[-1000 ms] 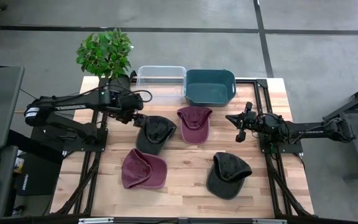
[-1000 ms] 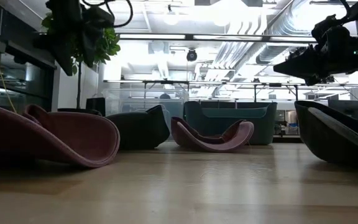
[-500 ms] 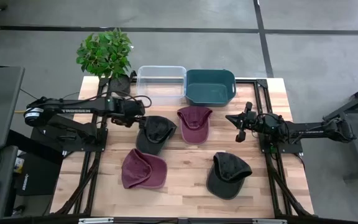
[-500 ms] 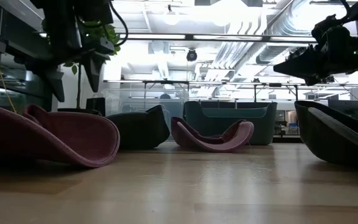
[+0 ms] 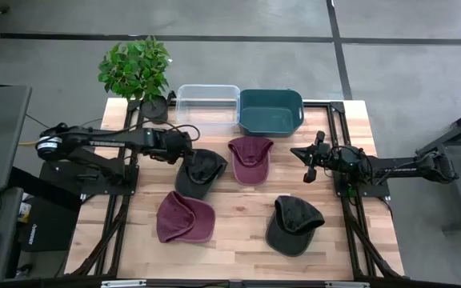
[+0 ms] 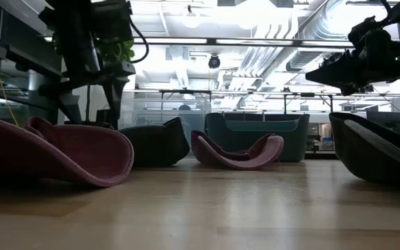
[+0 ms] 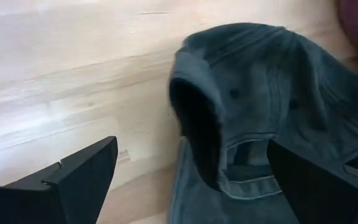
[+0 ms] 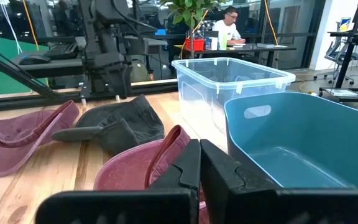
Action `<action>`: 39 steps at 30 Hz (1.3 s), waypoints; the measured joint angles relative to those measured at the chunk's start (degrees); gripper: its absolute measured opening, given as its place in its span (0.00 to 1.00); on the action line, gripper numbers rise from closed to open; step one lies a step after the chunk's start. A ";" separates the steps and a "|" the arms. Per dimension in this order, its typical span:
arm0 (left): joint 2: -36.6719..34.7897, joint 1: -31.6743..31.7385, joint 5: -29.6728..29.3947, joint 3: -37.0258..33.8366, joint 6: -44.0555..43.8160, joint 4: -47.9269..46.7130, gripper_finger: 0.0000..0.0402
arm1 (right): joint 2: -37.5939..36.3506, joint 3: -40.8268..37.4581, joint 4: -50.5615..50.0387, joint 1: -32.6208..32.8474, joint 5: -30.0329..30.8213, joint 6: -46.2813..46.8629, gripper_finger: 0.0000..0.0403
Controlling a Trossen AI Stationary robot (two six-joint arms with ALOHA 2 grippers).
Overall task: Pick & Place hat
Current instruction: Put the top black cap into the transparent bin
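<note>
Four hats lie on the wooden table: a dark hat [image 5: 199, 171], a maroon hat [image 5: 250, 158] beside it, a second maroon hat [image 5: 185, 218] and a second dark hat [image 5: 294, 225] nearer the front. My left gripper [image 5: 184, 153] is open and hangs low over the first dark hat's left edge. In the left wrist view its fingers stand either side of that hat's opening [image 7: 194, 130]. That hat lies with its inside up. My right gripper [image 5: 309, 162] is shut and hovers above the table, right of the maroon hat.
A clear bin [image 5: 207, 105] and a teal bin [image 5: 270, 110] stand side by side at the far edge, with a potted plant [image 5: 137, 68] at the far left corner. Bare wood lies between the hats. A person [image 8: 229, 22] sits in the room behind.
My left gripper has come down toward the dark hat and shifted slightly toward the table's right; in the low view its open fingers now reach down to hat height. The hats and my right arm have stayed put.
</note>
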 joint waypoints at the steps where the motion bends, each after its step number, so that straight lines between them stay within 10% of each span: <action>1: 1.01 0.00 -0.03 0.05 -0.01 0.69 0.99 | 0.00 0.00 0.00 0.02 0.02 0.00 0.00; 25: 11.08 0.01 1.99 0.05 -0.04 4.82 0.98 | 0.00 0.00 -0.35 0.01 0.00 0.00 0.00; 39: 11.08 0.01 5.05 0.05 -0.30 3.79 0.59 | -0.02 0.00 -0.35 0.02 0.01 0.00 0.00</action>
